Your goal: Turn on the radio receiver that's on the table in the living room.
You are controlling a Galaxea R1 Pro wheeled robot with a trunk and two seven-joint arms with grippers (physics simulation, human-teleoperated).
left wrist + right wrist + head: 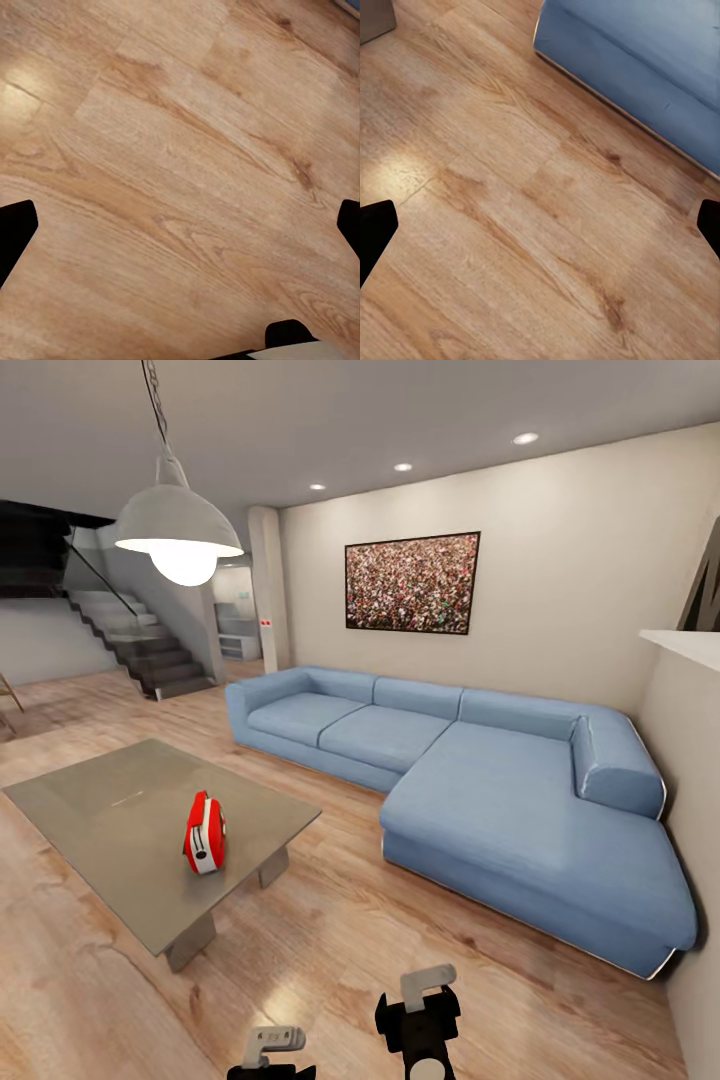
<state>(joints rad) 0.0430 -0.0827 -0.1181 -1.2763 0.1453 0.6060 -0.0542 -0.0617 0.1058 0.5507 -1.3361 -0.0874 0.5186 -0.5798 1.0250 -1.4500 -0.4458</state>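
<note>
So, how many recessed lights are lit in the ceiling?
3: small round recessed ceiling lights, one at the right, one in the middle, one further left. The white dome pendant lamp may hide others.

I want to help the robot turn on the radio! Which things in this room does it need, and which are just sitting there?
Needed for the job:
- radio receiver, standing on the table
- table
- left gripper and right gripper, both open over the floor

Just sitting there:
- blue sofa
- pendant lamp
- crowd photo
- stairs
</note>
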